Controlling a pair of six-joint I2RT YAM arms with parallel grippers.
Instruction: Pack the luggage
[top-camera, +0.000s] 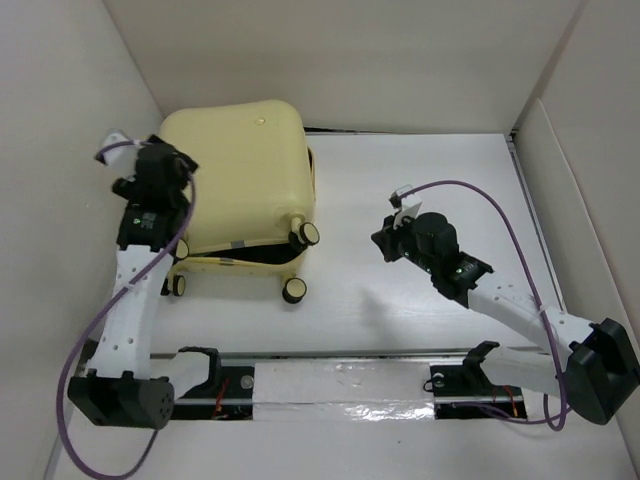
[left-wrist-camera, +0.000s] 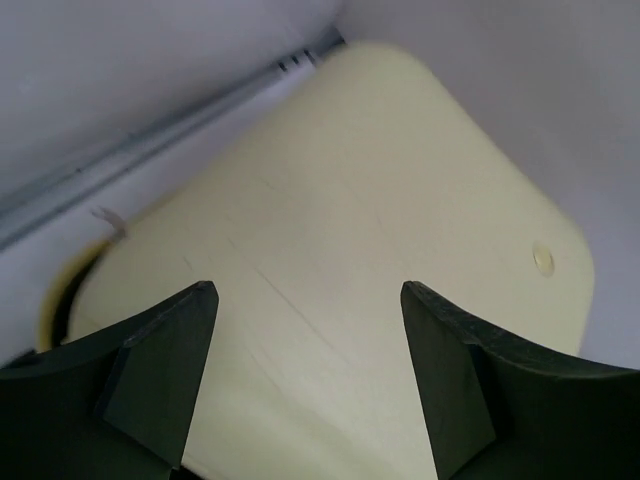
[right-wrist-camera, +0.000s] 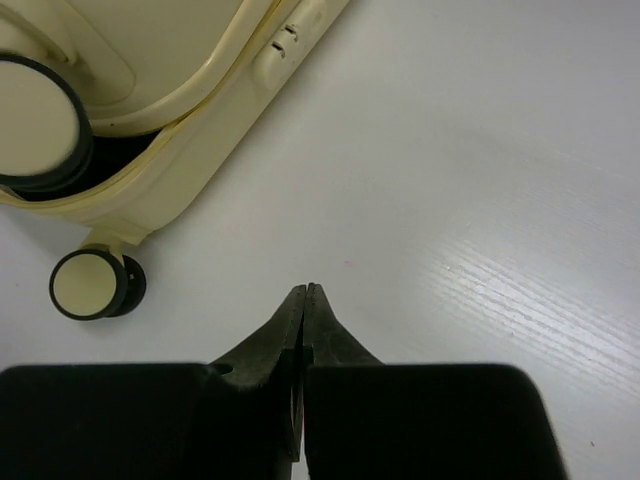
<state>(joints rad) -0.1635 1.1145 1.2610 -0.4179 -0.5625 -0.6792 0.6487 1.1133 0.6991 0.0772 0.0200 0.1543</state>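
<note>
The pale-yellow luggage (top-camera: 240, 170) lies at the back left of the table, its lid down but slightly ajar along the near edge, where black lining shows. Its cream-and-black wheels (top-camera: 296, 290) point toward the near side. My left gripper (top-camera: 165, 165) is open and empty just above the lid's left edge; the left wrist view shows the smooth lid (left-wrist-camera: 340, 230) between its spread fingers (left-wrist-camera: 160, 380). My right gripper (top-camera: 385, 243) is shut and empty over bare table, to the right of the luggage. The right wrist view shows the luggage's corner (right-wrist-camera: 170, 100) and a wheel (right-wrist-camera: 95, 285).
White walls enclose the table on the left, back and right. The luggage sits close to the left wall (top-camera: 70, 150). A metal rail (top-camera: 340, 385) with the arm bases runs along the near edge. The white table top (top-camera: 430, 180) stretches right of the luggage.
</note>
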